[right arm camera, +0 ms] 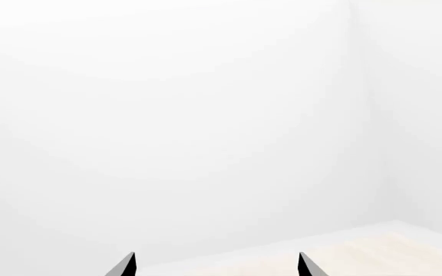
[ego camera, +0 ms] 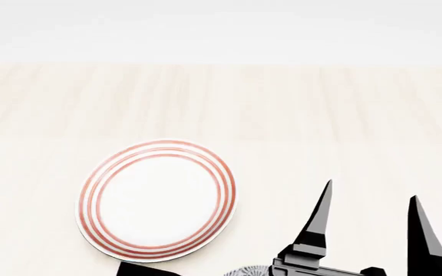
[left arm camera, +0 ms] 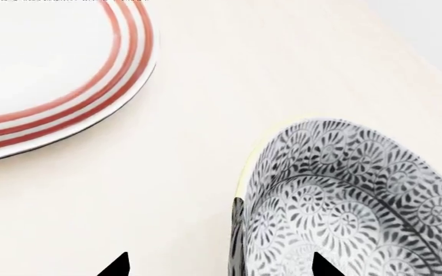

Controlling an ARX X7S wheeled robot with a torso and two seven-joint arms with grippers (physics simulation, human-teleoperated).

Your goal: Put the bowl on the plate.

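No writing anywhere. The left gripper [left arm camera: 219, 265] straddles the bowl [left arm camera: 359, 201] rim, jaws apart; the right gripper [ego camera: 370, 221] gapes; the plate [ego camera: 157, 199] sits apart.

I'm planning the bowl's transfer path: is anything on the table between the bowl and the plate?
Nothing visible. In the left wrist view, only bare table separates the bowl from the plate.
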